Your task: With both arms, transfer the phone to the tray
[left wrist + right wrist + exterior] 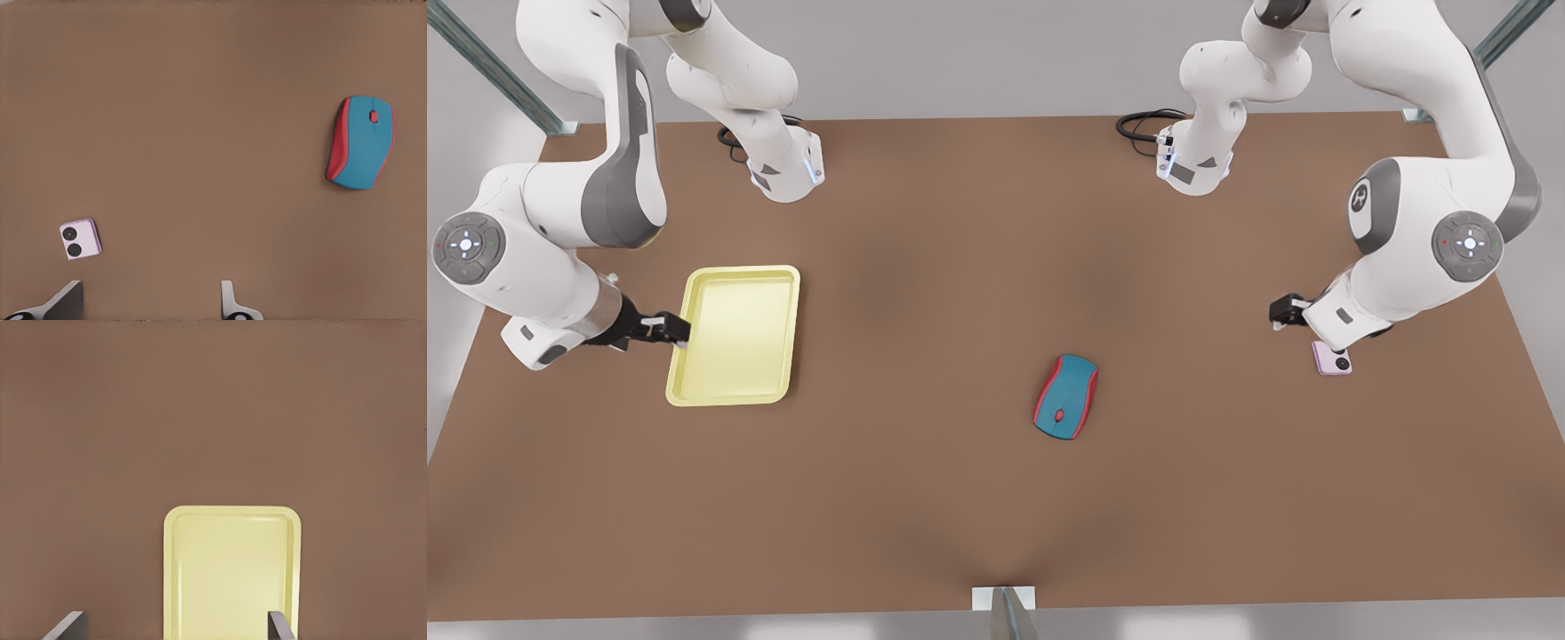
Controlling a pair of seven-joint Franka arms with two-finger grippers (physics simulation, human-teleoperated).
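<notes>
The tray (734, 336) lies at the front view's middle left on the brown desk (960, 498), the right gripper (669, 331) at its left rim with fingers apart. The teal-and-red mouse (1065, 396) sits right of centre. The phone (1334, 359) lies at the right edge, just beside the left gripper (1285, 311), whose fingers (230, 303) are spread.

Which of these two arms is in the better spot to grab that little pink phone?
The left arm. Its open left gripper hangs beside the phone, which lies flat on the table. The right gripper, also open, sits at the tray's edge, far across, past the mouse.
</notes>
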